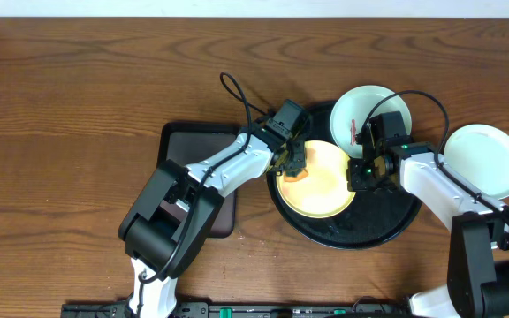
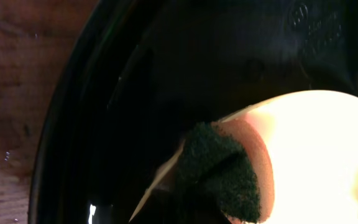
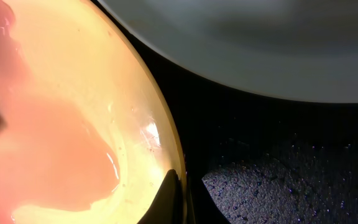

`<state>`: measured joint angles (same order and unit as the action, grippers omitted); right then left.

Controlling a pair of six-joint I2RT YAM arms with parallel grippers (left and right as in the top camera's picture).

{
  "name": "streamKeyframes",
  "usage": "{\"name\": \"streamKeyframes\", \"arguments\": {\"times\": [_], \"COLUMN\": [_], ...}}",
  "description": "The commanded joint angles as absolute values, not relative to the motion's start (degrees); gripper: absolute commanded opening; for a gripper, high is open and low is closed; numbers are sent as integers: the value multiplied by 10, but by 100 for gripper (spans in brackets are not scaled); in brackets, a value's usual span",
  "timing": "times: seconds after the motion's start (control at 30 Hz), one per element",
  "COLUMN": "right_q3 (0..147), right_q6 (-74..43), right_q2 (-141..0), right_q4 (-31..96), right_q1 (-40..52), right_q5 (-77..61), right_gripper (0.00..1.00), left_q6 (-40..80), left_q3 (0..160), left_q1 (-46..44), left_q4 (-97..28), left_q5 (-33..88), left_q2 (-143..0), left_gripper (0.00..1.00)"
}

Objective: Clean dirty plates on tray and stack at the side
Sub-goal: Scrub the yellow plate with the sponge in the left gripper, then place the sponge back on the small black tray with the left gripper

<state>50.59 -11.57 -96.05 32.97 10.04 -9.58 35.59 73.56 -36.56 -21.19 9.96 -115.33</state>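
The round black tray [image 1: 387, 221] holds the pale yellow plate [image 1: 325, 190] and, at its back, a pale blue-white plate [image 1: 374, 110] with a reddish smear. A second pale plate [image 1: 484, 159] lies on the table, right of the tray. My left gripper [image 1: 290, 163] is shut on a green and orange sponge [image 2: 219, 171] that rests on the yellow plate's [image 2: 316, 149] left edge. My right gripper [image 1: 360, 172] pinches the yellow plate's right rim; its finger [image 3: 171, 199] lies on the rim of the plate [image 3: 73, 124]. The smeared plate's upper face shows above.
A smaller rectangular dark brown tray [image 1: 193, 146] lies left of the black tray, under my left arm. The black tray's rim [image 2: 73, 124] meets the wooden table [image 2: 11, 93] in the left wrist view. The tray floor [image 3: 278, 180] shows by the right finger.
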Motion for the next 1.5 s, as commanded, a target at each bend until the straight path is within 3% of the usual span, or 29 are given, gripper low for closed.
{"name": "streamKeyframes", "arguments": {"times": [0.0, 0.27, 0.6, 0.83, 1.03, 1.17, 1.47], "right_q3": [505, 505, 505, 505, 505, 506, 506], "right_q6": [-117, -117, -117, -117, -117, -117, -117], "right_q2": [-964, -964, -964, -964, -964, -964, -964], "right_q4": [331, 332, 331, 329, 329, 329, 325], "right_q1": [106, 106, 106, 106, 106, 106, 106], "right_q5": [-80, -80, -80, -80, -80, -80, -80], "right_gripper": [1, 1, 1, 1, 1, 1, 1], "left_q6": [391, 401, 431, 319, 291, 303, 453], "left_q3": [717, 717, 721, 721, 721, 721, 750], "left_q1": [-357, -420, -421, -421, -423, -416, -322], "left_q4": [-200, -53, -31, -19, -22, -67, -307], "left_q5": [60, 133, 247, 244, 265, 224, 183], "left_q2": [-1180, -1228, -1246, -1246, -1246, -1246, -1213], "left_gripper": [8, 7, 7, 7, 8, 7, 7]}}
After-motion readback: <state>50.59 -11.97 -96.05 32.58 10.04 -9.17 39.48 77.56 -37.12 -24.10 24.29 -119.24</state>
